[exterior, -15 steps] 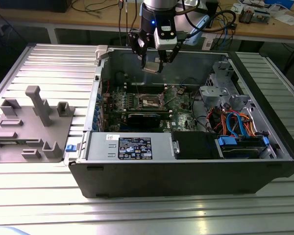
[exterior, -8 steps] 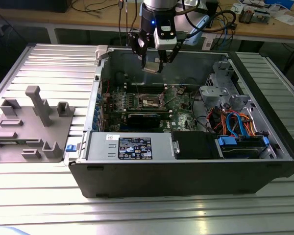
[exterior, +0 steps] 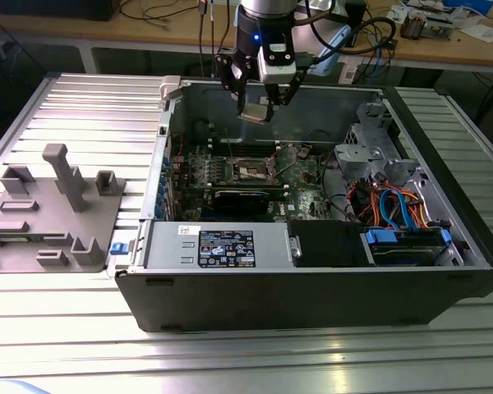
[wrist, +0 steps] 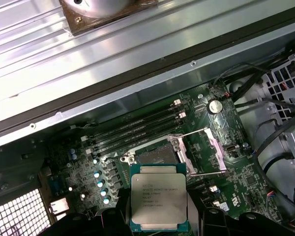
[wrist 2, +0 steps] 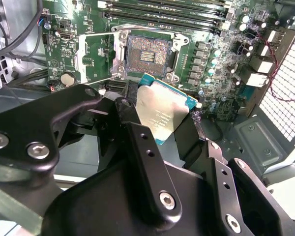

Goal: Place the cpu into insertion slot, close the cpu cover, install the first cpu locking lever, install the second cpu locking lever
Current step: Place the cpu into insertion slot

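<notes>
My gripper [exterior: 256, 109] hangs above the open computer case, shut on the cpu [exterior: 255, 114], a small flat square chip with a silvery top. In both wrist views the cpu [wrist 2: 162, 110] [wrist: 158, 204] sits between the black fingers [wrist 2: 132, 132], held by its edges. The insertion slot [wrist 2: 147, 56] [wrist: 155, 157] lies below on the green board, uncovered, with a dark centre; it is also in the exterior view [exterior: 255, 170]. The cpu cover [wrist 2: 96, 59] [wrist: 206, 152] is swung open beside the slot. The cpu is well above the slot and not touching it.
A grey power supply box [exterior: 218, 246] runs along the case's near wall, with a black card [exterior: 242, 199] behind it. Drive cage and coloured cables [exterior: 394, 205] fill the exterior view's right. Long memory slots [wrist: 137, 130] flank the socket. A grey fixture [exterior: 57, 205] stands on the table at left.
</notes>
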`<state>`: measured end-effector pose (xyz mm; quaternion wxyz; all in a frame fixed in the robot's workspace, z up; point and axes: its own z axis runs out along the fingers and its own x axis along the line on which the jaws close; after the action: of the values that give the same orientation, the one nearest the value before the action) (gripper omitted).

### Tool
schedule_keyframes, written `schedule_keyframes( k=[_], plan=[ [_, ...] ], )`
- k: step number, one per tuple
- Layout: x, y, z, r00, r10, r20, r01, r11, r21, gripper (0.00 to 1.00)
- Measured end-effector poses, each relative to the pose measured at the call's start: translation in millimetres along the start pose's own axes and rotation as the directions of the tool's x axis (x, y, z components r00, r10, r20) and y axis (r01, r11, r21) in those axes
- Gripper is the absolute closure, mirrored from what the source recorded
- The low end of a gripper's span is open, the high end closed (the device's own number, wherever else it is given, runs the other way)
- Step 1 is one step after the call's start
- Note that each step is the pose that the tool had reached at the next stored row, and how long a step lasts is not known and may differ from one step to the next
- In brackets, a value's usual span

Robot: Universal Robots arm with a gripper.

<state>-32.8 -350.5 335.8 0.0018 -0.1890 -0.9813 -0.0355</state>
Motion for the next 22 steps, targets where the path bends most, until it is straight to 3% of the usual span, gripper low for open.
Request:
schedule_keyframes(
  k=[22],
  plan=[
    [0.0, 0.0, 0.0, 0.9998, 0.018, 0.0013, -0.018, 0.9998, -0.0003, 0.46]
  ],
)
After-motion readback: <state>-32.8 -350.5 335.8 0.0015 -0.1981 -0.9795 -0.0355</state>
